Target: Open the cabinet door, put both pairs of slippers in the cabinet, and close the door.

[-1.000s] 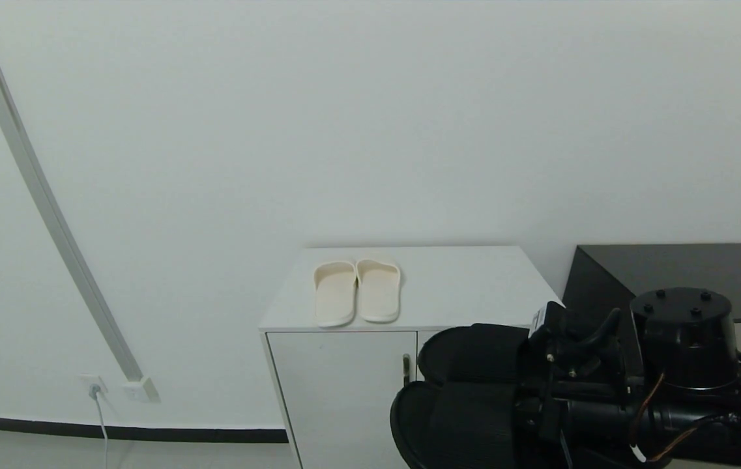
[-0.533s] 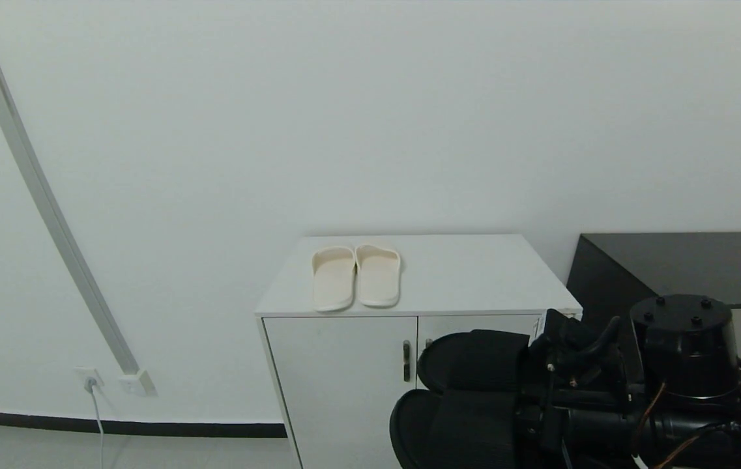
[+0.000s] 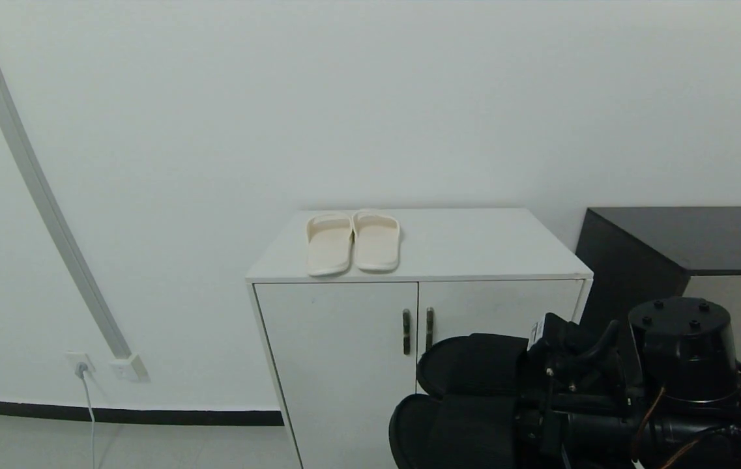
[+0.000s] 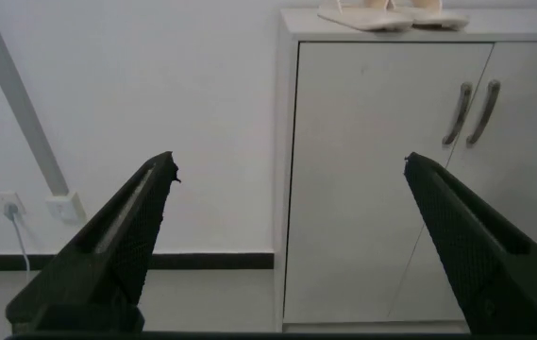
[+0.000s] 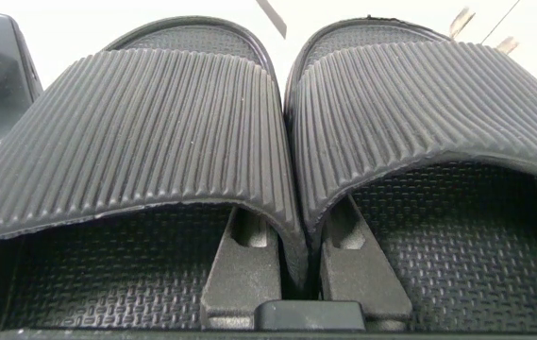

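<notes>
We see the white cabinet (image 3: 337, 365) standing against the wall (image 3: 370, 98), both doors shut and the two slim handles (image 3: 405, 332) side by side at the middle seam. On its top, near the front edge and above the left door, lies the cream pair of slippers (image 3: 352, 242), flat, side by side and touching.

The black pair of slippers (image 3: 468, 391) is in the right gripper (image 5: 298, 269), low down in front of the cabinet's right door, one slipper above the other in the head view. From the right wrist we look into both slippers: one finger sits inside each, and the fingers (image 5: 240, 274) are closed tight on the two inner side walls pressed together between them. The slippers do not touch the door.

The left gripper (image 4: 290, 162) is spread wide with nothing in it. It points at the cabinet's left door from low down, well apart from it.

Left of the cabinet a grey strip (image 3: 38, 189) slants down the wall to a socket (image 3: 77, 363), and a cable (image 3: 88, 417) hangs from it. A dark piece of furniture (image 3: 683, 241) stands just beside the cabinet on its right.
</notes>
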Tool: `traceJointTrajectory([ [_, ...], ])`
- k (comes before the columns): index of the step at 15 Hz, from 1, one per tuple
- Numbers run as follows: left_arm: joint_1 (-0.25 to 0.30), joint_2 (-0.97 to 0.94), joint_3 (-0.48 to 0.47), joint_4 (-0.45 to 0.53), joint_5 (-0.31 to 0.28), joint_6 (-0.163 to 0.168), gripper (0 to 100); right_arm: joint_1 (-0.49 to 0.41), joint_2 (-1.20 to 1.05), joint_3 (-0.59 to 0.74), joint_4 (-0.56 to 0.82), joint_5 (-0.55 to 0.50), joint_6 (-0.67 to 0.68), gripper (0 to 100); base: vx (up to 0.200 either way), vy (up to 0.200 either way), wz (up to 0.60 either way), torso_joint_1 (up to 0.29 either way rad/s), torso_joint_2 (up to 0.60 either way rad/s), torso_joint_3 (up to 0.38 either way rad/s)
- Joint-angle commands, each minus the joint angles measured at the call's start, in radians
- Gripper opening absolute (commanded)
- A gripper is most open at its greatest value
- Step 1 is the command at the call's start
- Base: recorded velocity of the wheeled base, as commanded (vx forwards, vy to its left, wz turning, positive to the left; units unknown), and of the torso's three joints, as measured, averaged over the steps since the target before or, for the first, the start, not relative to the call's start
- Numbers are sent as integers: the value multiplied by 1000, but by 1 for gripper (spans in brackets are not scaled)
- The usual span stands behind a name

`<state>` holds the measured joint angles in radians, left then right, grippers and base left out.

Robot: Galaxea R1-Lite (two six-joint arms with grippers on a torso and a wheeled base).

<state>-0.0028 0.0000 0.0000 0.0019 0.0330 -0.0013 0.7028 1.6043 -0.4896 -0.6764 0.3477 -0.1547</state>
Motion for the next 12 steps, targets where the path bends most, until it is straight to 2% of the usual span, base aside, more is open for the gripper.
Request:
traceJointTrajectory([
  [1, 0, 0, 0, 0, 1, 0, 100, 1, 3, 2, -3, 1, 0, 0, 0, 0, 0, -212, 525, 315],
  [12, 0, 0, 0, 0, 2, -2, 100, 7, 5, 14, -14, 1, 0, 0, 0, 0, 0, -173, 495, 326],
])
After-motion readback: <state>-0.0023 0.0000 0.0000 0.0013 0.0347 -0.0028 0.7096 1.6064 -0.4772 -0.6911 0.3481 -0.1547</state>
